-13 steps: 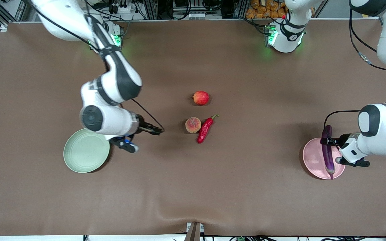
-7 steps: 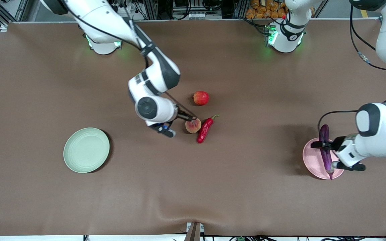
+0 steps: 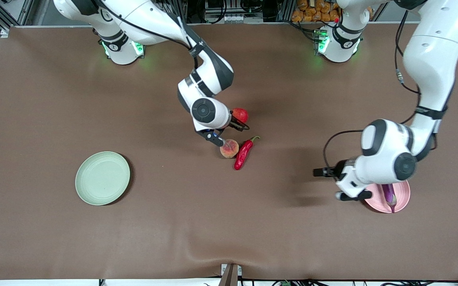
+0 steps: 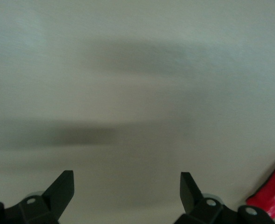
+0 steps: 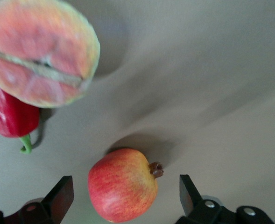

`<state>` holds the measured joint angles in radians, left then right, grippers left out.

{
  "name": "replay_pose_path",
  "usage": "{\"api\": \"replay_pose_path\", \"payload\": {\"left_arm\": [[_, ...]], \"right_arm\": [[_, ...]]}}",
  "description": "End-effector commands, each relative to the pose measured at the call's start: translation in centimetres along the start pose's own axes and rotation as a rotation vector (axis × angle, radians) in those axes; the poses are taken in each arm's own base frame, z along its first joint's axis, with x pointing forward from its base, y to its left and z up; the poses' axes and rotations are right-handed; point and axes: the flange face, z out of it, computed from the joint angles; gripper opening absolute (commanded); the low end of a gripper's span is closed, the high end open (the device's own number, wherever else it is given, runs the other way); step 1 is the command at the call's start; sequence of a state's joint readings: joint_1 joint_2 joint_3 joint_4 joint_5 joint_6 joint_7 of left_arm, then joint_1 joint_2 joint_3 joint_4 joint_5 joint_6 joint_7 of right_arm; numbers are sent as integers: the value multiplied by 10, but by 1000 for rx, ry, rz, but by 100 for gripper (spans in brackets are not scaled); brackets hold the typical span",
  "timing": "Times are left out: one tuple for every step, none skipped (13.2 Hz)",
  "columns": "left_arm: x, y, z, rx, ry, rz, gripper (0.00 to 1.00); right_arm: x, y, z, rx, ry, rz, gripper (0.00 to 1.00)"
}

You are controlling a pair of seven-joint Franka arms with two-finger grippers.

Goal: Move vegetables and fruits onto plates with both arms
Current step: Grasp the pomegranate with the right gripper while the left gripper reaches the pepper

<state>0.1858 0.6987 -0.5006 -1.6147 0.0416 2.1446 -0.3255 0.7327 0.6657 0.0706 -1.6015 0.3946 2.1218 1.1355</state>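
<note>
Right gripper [image 3: 240,126] hovers over pomegranate [image 5: 123,185], jaws open: centre the fruit, then descend. Left gripper [image 3: 321,172], open and empty, hangs beside the pink plate [image 3: 402,200] holding eggplant [image 3: 389,194].

Red pomegranate [image 3: 241,114]; pale green plate [image 3: 102,178]

A big brown cloth [image 3: 221,222] covers the whole table. It is smooth almost everywhere. Near the edge closest to the front camera, in the middle, the cloth has a soft bump and some wrinkles. At that same edge a small grey and white clamp [image 3: 231,274] grips the table.

Along the top of the front view, past the table's edge, stand silver metal frames [image 3: 181,10] with black wires. Next to them, toward the left arm's end, sits a pile of small orange-brown things [image 3: 312,11]. They are too small to tell what they are.
</note>
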Motion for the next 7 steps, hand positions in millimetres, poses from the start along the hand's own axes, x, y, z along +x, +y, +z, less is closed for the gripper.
{"api": "replay_pose_path", "payload": {"left_arm": [[-17, 38, 26, -17, 33, 8, 99], [-26, 56, 36, -21, 38, -18, 96], [-35, 71, 45, -12, 37, -40, 96], [-45, 81, 57, -4, 41, -16, 96], [-54, 87, 69, 3, 60, 15, 96], [-61, 93, 76, 24, 90, 64, 96], [-67, 103, 81, 47, 106, 114, 96]], "right_arm": [[-11, 4, 20, 10, 7, 18, 100], [-9, 3, 22, 27, 16, 22, 100], [-12, 1, 31, 34, 23, 40, 97], [-16, -2, 37, 49, 35, 43, 75], [-16, -2, 37, 49, 37, 31, 25], [-9, -1, 32, 49, 38, 34, 0], [-2, 2, 25, 46, 40, 38, 0]]}}
